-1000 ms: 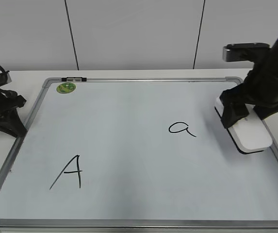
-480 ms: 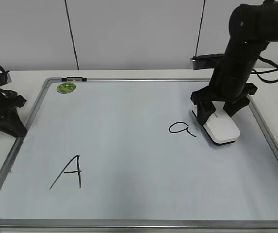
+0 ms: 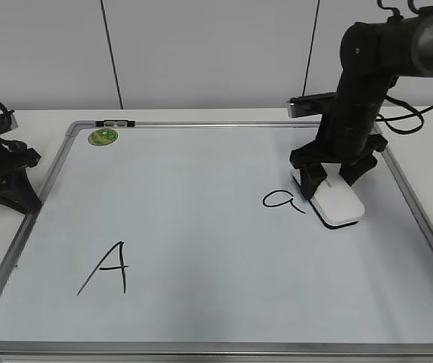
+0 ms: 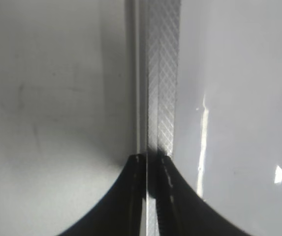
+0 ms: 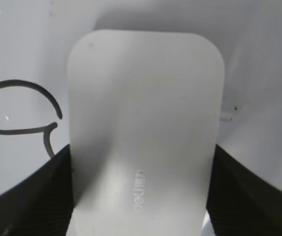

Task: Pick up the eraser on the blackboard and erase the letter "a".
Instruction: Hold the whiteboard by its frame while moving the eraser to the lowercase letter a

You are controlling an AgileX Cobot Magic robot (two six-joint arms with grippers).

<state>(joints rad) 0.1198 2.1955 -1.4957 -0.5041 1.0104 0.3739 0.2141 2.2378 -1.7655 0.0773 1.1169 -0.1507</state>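
The white eraser (image 3: 338, 203) lies flat on the blackboard (image 3: 201, 249), a white dry-erase board with a silver frame. My right gripper (image 3: 329, 175) is shut on the eraser, gripping its two long sides. The eraser fills the right wrist view (image 5: 143, 128), grey lettering on top. The letter "a" (image 3: 282, 200) is just left of the eraser, whole; it also shows in the right wrist view (image 5: 25, 110). My left gripper (image 3: 8, 185) rests at the board's left edge; in the left wrist view (image 4: 151, 160) its fingers are shut over the frame strip (image 4: 161, 73).
A larger capital "A" (image 3: 109, 268) is drawn at the board's lower left. A round green sticker (image 3: 103, 137) sits near the top left corner. A white table (image 3: 201, 115) and grey wall panels lie behind the board.
My right gripper has carried the eraser leftward through the air, from near the right frame edge, and lowered it onto the board just beside the letter "a". The left arm has not moved.
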